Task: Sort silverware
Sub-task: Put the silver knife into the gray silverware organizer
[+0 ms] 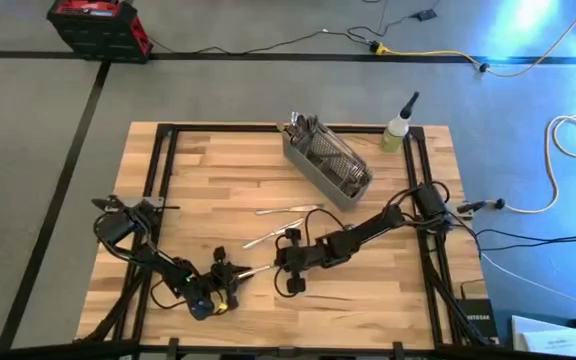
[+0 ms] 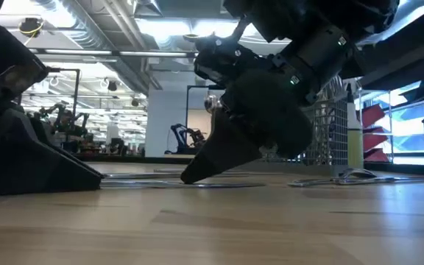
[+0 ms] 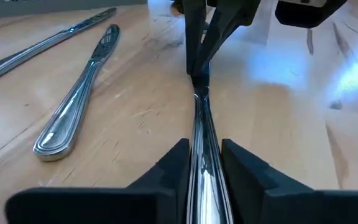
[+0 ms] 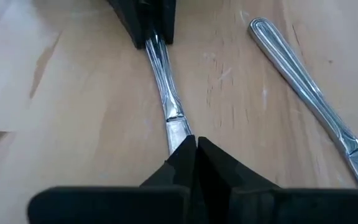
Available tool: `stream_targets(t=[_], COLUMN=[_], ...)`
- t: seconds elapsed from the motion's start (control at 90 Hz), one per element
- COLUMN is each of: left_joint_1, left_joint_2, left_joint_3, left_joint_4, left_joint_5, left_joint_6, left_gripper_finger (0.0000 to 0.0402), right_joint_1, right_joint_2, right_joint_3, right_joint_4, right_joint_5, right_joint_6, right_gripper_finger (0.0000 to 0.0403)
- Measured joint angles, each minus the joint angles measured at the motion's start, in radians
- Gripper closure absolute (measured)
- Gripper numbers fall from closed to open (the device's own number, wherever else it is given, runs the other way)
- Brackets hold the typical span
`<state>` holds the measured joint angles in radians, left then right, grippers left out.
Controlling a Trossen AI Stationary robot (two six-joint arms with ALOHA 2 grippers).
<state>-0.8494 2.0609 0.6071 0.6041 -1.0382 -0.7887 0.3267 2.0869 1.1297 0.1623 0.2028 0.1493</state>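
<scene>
Near the bottom centre of the high view, both arms meet on one piece of silverware. Looks like a knife (image 4: 166,99), lying flat on the table (image 1: 208,170), long axis running roughly left-right between the two grippers.

Left gripper (image 1: 230,283): fingers (image 3: 169,171) clamped on the handle end, metal pinched between them in the left wrist view. Right gripper (image 1: 290,262): fingers (image 4: 213,158) closed together, tips meeting on the blade end. So each arm holds an opposite end, the grippers face each other along the knife's axis, and it spans the gap between them.

Key relation: the knife points straight out from each set of fingers toward the other arm. Neither is nearer, both have it. My read is a handover or a regrasp, and one side has to let go before the other can carry it. If both pull, it bends or slips.

Other stuff:
- two loose pieces (image 1: 286,210) lie on the table just above the grippers in the high view, between them and the basket (image 1: 328,165)
- basket sits upper centre, angled, with more silverware (image 1: 303,128) sticking out at its upper-left end
- small bottle (image 1: 398,130) just right of the basket, by the table edge

Sorting looks early, since most pieces are in the basket.
</scene>
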Motion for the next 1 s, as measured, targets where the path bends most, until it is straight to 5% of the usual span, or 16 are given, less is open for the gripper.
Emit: stream_targets(t=[0.356,0.744,1.0], left_joint_1=[-0.002,-0.007,-0.005], left_joint_2=[0.003,-0.014,-0.107], left_joint_3=[-0.005,-0.004,-0.001], left_joint_4=[0.063,0.128,0.145], left_joint_5=[-0.005,-0.008,0.016], left_joint_6=[0.039,0.117,0.222], left_gripper_finger=[0.0341,0.0343,0.0344], right_joint_1=[0.018,0.232,0.342], right_joint_2=[-0.114,-0.326,-0.324], right_joint_3=[-0.002,0.000,0.000], right_joint_4=[-0.004,-0.007,-0.017], right_joint_5=[0.071,0.338,0.233], right_joint_6=[0.002,0.011,0.054], right_gripper_finger=[0.0403,0.0403,0.0403])
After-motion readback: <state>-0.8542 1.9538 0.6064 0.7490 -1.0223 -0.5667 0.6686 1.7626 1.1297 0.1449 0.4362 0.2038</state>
